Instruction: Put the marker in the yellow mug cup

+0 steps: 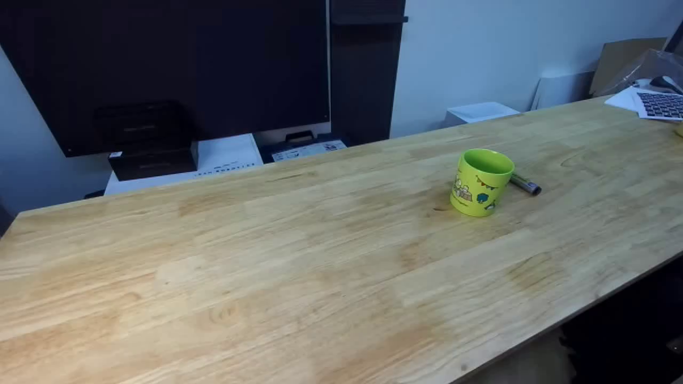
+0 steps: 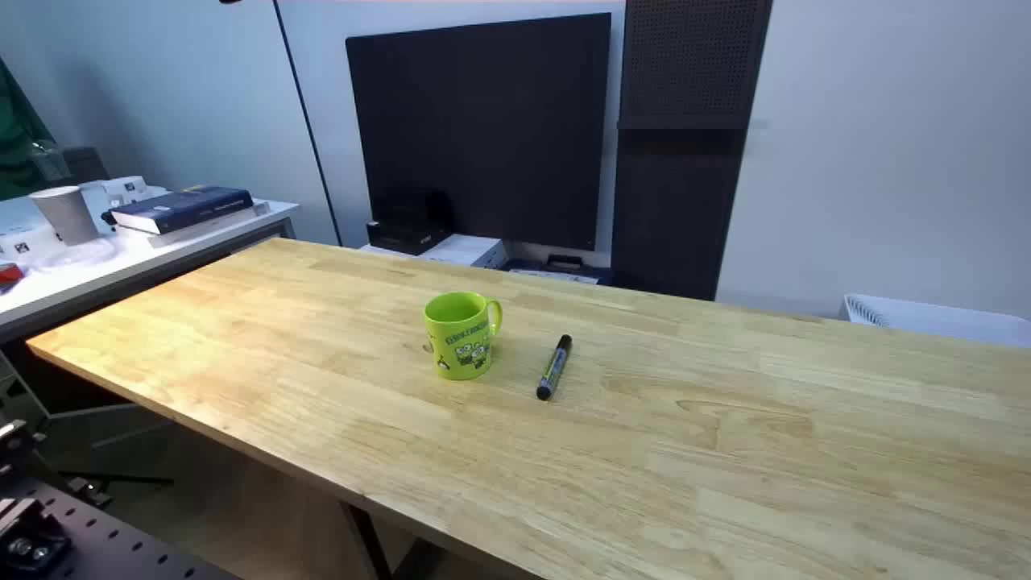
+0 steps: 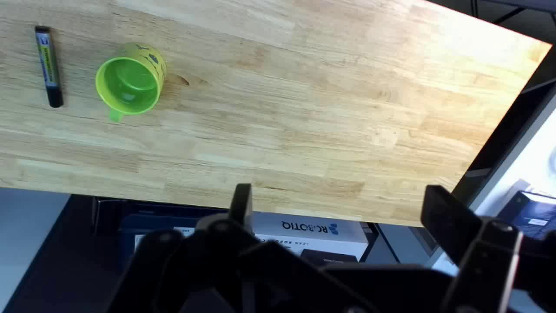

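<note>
The marker (image 2: 554,368) is a dark pen with a yellow-and-white label and black ends, lying flat on the wooden table. It lies a short way from the yellow mug cup (image 2: 459,342), on its handle side. The mug stands upright and is yellow-green with printed figures. In an exterior view, the mug (image 1: 480,186) partly hides the marker (image 1: 527,185). In the wrist view, the marker (image 3: 48,66) is at the upper left and the mug (image 3: 130,87) is just right of it; its inside looks empty. My gripper (image 3: 339,191) is open and empty, apart from both. Neither exterior view clearly shows it.
The wooden table (image 2: 725,419) has its far edge near a dark panel (image 2: 491,129). A Robotiq box (image 3: 308,228) stands beyond that edge. A checkered sheet lies at the table's end. A side desk holds a book (image 2: 181,209) and a grey cup (image 2: 66,215).
</note>
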{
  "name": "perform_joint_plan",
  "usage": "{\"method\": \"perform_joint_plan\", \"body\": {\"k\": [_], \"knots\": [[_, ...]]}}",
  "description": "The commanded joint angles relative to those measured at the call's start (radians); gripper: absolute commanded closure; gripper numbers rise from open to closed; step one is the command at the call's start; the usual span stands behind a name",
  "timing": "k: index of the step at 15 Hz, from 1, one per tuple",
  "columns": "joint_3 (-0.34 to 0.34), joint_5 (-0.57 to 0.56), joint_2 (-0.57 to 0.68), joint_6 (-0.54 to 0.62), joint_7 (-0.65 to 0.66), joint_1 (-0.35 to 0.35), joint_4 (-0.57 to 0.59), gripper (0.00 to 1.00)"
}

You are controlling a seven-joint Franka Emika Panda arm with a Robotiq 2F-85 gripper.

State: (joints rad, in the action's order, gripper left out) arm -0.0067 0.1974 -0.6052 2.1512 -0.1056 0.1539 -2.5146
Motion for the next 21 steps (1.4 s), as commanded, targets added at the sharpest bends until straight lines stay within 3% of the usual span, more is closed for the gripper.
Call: {"method": "perform_joint_plan", "body": {"k": [1, 12, 17, 21], "knots": [[0.007, 0.005, 0.0, -0.003, -0.004, -0.008, 0.002, 0.0], [0.007, 0.005, 0.0, -0.003, -0.004, -0.008, 0.002, 0.0], [-0.013, -0.145, 0.073, 0.201, 0.024, -0.149, -0.042, 0.0], [-0.094, -0.272, 0.203, 0.344, 0.039, -0.312, -0.073, 0.0]]}}
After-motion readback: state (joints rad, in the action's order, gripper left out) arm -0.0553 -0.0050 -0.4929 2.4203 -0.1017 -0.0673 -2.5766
